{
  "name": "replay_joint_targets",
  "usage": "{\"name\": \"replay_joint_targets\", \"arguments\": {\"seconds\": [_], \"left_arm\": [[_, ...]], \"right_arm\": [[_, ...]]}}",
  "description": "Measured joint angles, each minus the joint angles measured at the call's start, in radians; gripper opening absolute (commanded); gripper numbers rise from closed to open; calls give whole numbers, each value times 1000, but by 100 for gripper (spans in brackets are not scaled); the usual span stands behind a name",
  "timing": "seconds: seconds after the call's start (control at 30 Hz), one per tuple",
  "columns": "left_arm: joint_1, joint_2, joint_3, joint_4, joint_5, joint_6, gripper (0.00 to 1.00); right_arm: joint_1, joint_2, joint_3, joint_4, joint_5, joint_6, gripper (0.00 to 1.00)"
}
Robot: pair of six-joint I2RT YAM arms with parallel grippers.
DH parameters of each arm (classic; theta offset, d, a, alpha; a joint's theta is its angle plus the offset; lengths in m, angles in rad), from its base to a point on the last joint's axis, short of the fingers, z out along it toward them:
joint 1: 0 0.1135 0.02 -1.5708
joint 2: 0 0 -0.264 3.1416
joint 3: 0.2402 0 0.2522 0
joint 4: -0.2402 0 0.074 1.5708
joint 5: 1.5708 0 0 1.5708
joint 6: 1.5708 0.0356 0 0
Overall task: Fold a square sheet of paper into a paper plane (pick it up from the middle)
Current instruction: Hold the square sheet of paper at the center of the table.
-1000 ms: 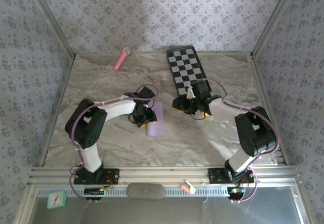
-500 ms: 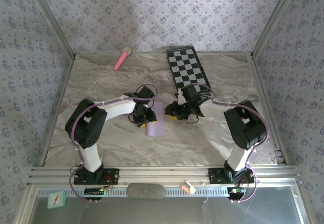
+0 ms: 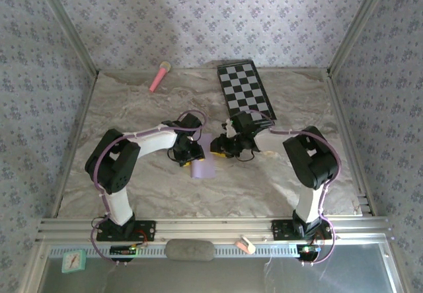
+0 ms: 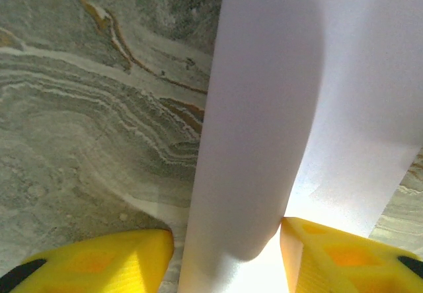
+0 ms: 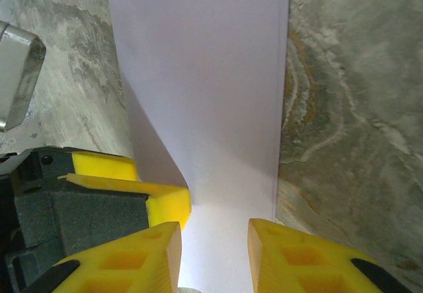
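The square sheet of paper (image 3: 205,165) is pale lilac and lies on the marble table, folded over into a narrow strip. In the left wrist view its rounded fold (image 4: 264,108) rises between my yellow fingers. It touches the right finger (image 4: 344,256) and stands a little apart from the left one. My left gripper (image 3: 192,153) (image 4: 225,260) stands half open astride that fold. My right gripper (image 3: 220,147) (image 5: 213,253) is open, low over the paper (image 5: 211,75) at its right side. One of the left gripper's yellow fingers (image 5: 165,200) sits right beside my right gripper's left finger.
A black-and-white checkered board (image 3: 246,91) lies behind the right gripper. A pink microphone-like stick (image 3: 158,77) rests at the back left. Patterned walls close in the table on three sides, and a metal rail (image 3: 211,225) runs along the front.
The right gripper has swung left from the foot of the checkered board to the paper, next to the left gripper, its jaws narrowing slightly. The left arm and the paper have stayed put.
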Motion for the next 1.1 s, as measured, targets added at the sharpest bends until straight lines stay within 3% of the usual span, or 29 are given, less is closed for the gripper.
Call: {"name": "replay_joint_targets", "arguments": {"seconds": [0.53,1.1], "left_arm": [[0,2,0,-2,0,12,52],[0,-42,27,-25,-11,11,54]], "right_arm": [[26,69,69,-30,2,-1,25],[48,105,138,-188,114,-42,17]]}}
